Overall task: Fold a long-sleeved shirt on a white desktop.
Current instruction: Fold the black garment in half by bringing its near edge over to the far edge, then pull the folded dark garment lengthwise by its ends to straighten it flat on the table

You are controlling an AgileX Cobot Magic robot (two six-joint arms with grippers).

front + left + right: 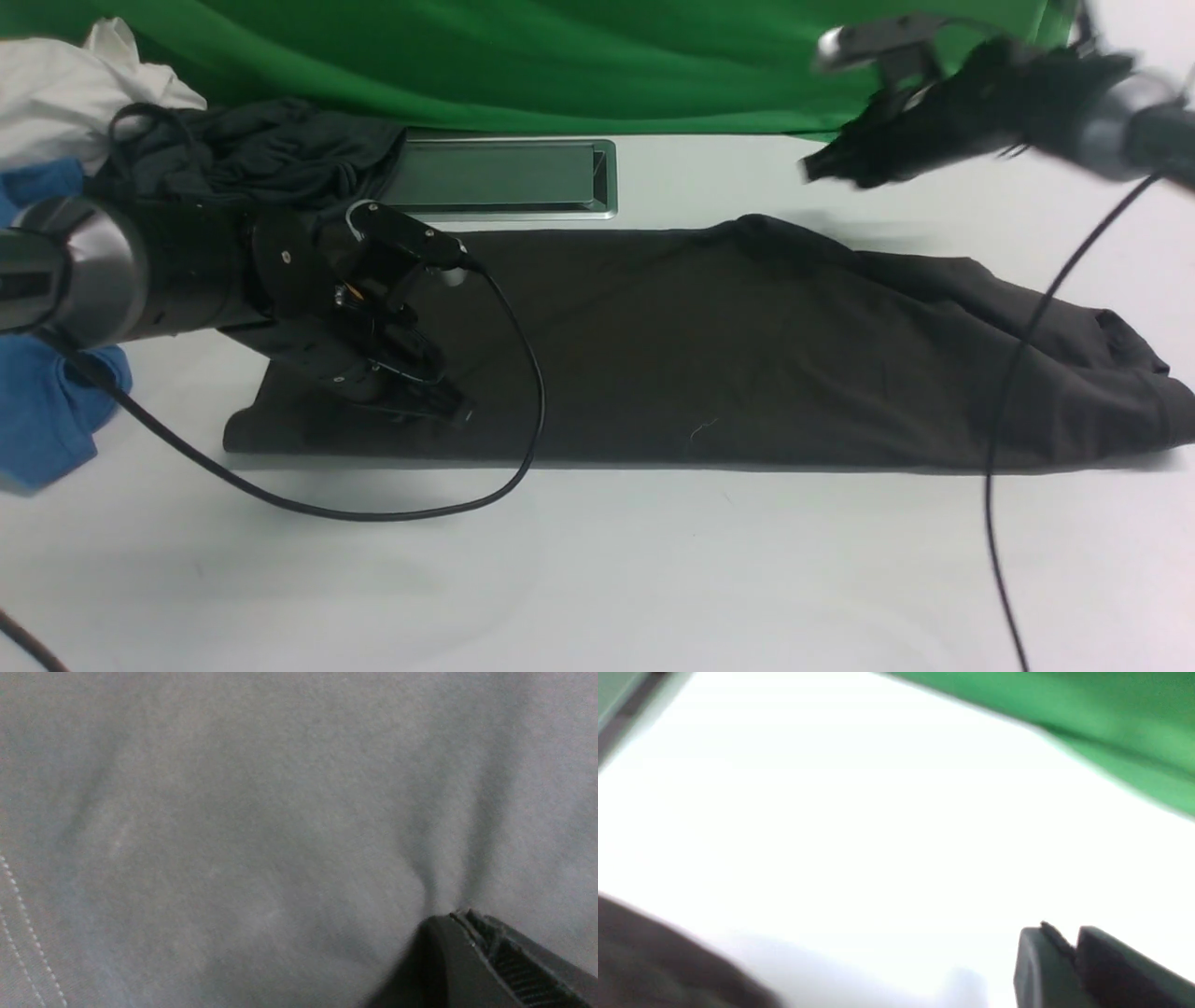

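The long-sleeved shirt (747, 355) lies on the white desktop (597, 579) as a long dark band from left to right, its right end rumpled. My left gripper (457, 411) is down on the shirt's left part. In the left wrist view the knit (233, 812) fills the picture, and creases run into the tip of the left gripper (460, 914), which is shut on a pinch of cloth. My right gripper (814, 168) hangs blurred above the far right of the desktop, clear of the shirt. It (1064, 938) is slightly open and empty, with a dark corner of the shirt (654, 961) beside it.
A slate-grey garment (271, 154), a blue garment (47, 411) and a white cloth (75, 84) are heaped at the far left. The grey hatch (499, 177) sits behind the shirt under the green backdrop (560, 56). Black cables (523, 373) (1018, 373) trail across shirt and table.
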